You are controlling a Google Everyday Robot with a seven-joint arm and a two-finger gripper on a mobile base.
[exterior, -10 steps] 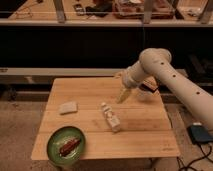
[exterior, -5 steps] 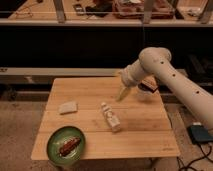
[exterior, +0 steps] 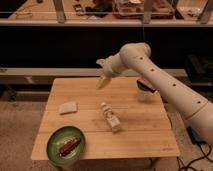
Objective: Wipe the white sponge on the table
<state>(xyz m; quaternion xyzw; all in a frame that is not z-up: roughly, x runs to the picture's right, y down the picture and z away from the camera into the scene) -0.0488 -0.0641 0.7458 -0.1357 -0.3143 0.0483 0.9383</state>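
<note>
The two-finger gripper (exterior: 103,80) hangs above the rear centre of the large light-wood, plank-striped table (exterior: 145,127), fingers spread wide, gripping nothing, tips angled down and leftward. The small flat off-white rectangular sponge (exterior: 68,107) lies on the table's left half, well apart from the gripper, with bare wood around it for wiping. The long white labelled bottle (exterior: 111,118) lies at centre, to the sponge's right, so a descent from above probably clears it.

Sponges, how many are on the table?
1. The white sponge lies near the table's left edge, beyond the green plate. The open claw hovers over the table's far side, not touching it. None seems hidden.
</note>
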